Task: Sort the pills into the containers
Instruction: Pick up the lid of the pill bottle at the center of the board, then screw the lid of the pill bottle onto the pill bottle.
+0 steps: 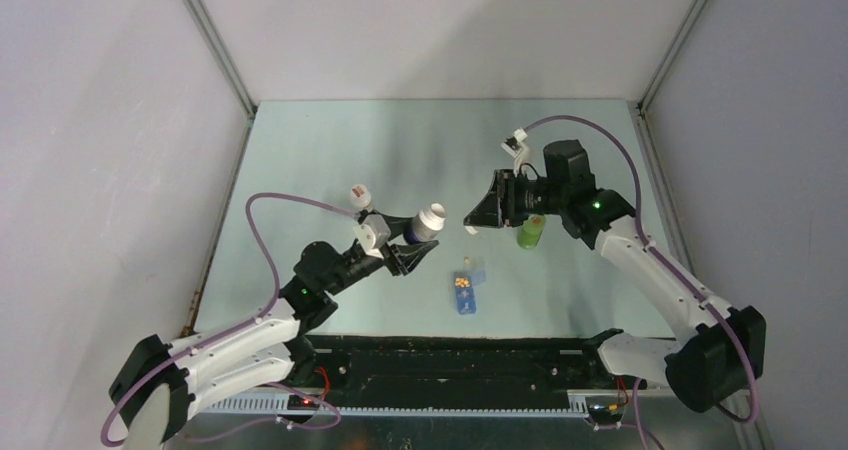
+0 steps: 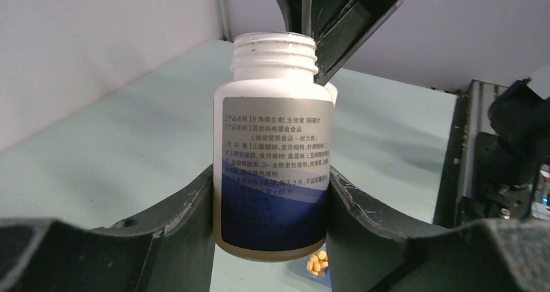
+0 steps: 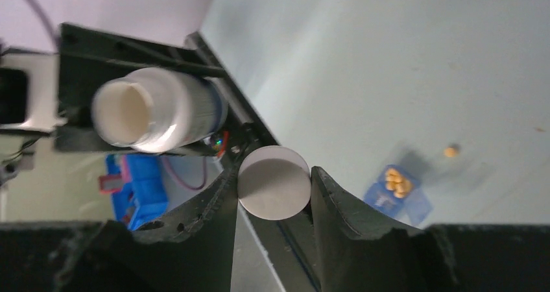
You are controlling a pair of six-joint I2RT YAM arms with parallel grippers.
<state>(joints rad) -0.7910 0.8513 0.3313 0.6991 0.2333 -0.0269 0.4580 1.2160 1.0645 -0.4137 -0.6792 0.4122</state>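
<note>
Top external view gives you the pills [image 1: 462, 283] as a small orange heap in one compartment of the blue pill box [image 1: 466, 302], near the front edge of the table [image 1: 330, 150], between both arms. You cannot count them. One loose pill [image 1: 467, 261] lies just beyond the box. Open table is behind and to the left. Your left gripper [image 2: 271, 175] clamps the uncapped white bottle [image 2: 272, 110]; its grey label [image 2: 275, 143] has small Chinese print. Your right gripper [image 3: 274, 170] pinches the white cap [image 3: 272, 188].
</note>
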